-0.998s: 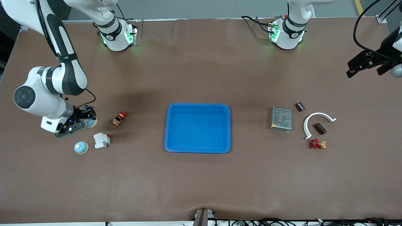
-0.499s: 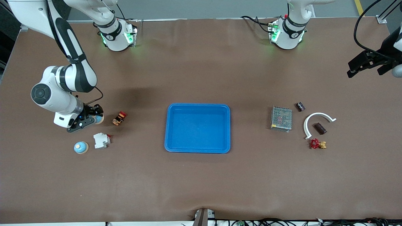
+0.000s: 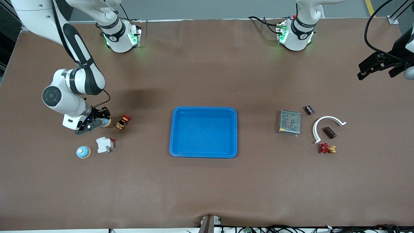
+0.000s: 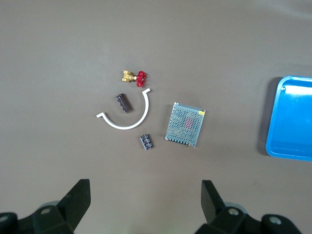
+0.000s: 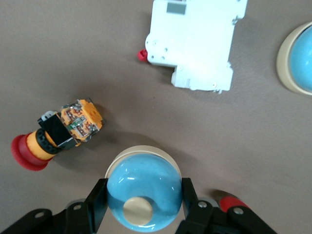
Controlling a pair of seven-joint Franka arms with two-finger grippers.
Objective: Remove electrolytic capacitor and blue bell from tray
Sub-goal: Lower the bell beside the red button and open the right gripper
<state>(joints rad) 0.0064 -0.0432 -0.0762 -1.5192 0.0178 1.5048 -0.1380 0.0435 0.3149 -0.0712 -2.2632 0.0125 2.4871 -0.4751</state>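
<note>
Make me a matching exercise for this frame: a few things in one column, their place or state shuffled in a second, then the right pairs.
1. blue bell
2. tray
3. left tool
4. red-handled valve

A. open, high over the table's end
B. gripped by the right tool
C. mid-table, nothing in it
D. beside the white curved piece

Pairs: 1-B, 2-C, 3-A, 4-D

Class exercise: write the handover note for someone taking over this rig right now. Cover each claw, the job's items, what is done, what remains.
Right claw: shut on a blue bell, beside the red-capped push button, toward the right arm's end.
Left claw: open, waiting high over the left arm's end.
Tray: nothing in it.
A second blue bell sits on the table by the white breaker.
Left: set down the held bell.
</note>
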